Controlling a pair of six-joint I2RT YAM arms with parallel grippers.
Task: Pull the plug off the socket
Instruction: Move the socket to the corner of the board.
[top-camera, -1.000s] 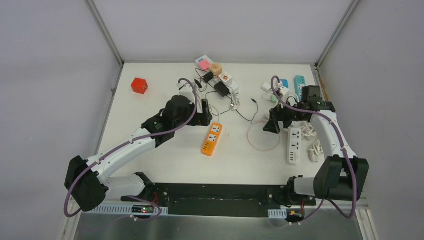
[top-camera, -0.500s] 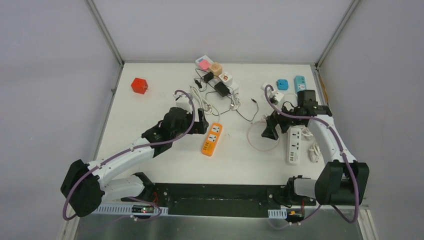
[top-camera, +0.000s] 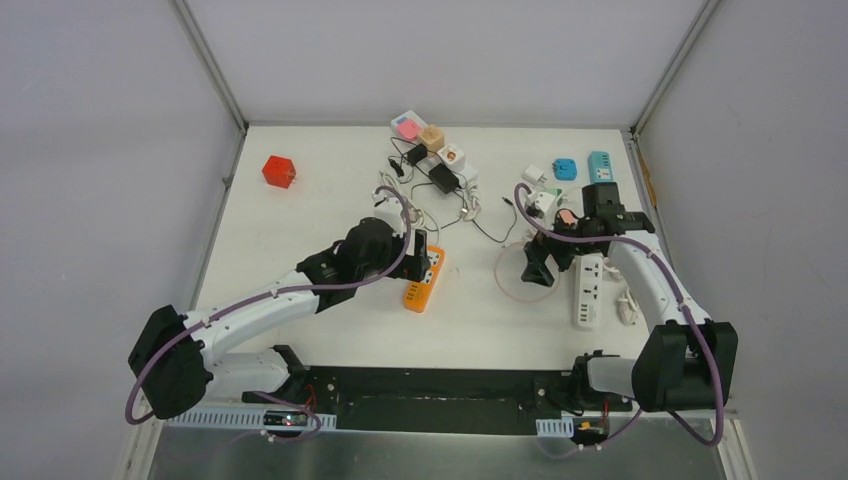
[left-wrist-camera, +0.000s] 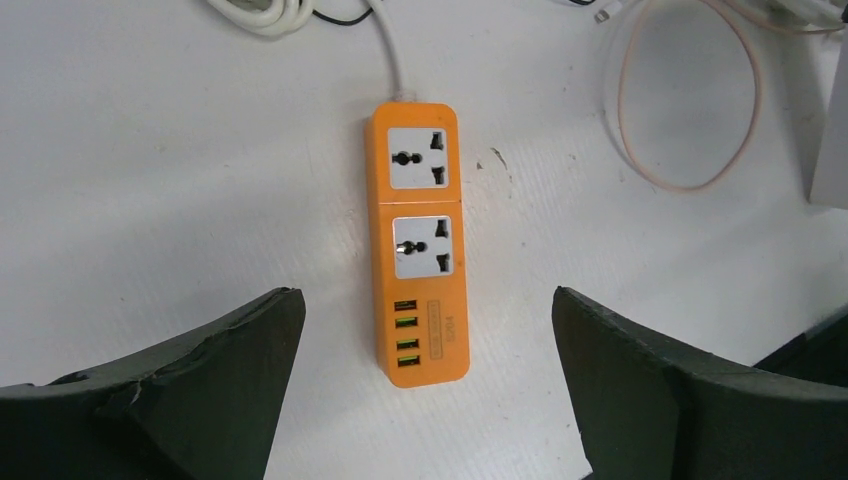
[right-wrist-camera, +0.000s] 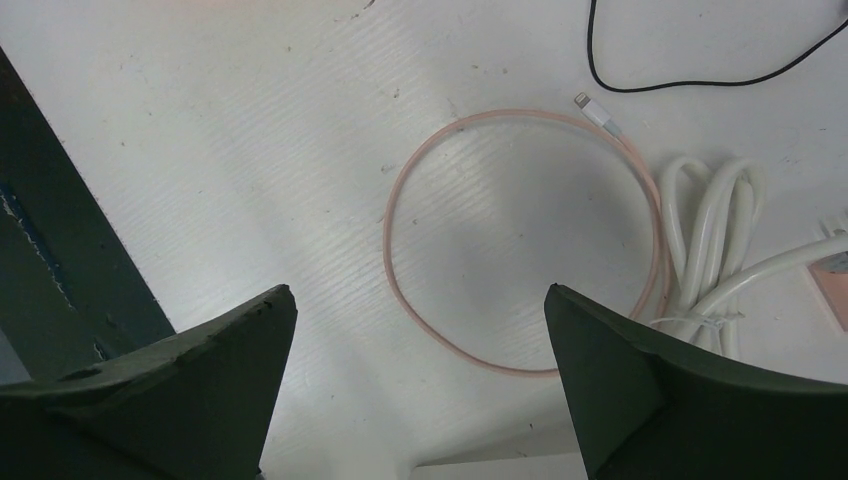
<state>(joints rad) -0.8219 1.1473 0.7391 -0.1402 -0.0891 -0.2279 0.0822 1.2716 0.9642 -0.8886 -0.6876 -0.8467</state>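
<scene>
The left gripper hangs over the counter with its two fingers spread wide. It holds nothing and touches nothing. Seen from the left wrist, the orange power strip lies flat on the counter between the fingers, with its long side pointing away from the camera. Both of its big sockets are free, with no plug in them, and a white cord leaves its far end.

The right gripper is also fully spread and empty. It hangs above a pink cable loop that lies on the counter, and it does not touch the loop. Just beside the loop is a coiled white cord, and a thin black cable runs farther away.

In the top view, a white power strip lies just to the right of the right gripper. No plug sits in it. Black adapters with cords lie at the far middle of the counter.
</scene>
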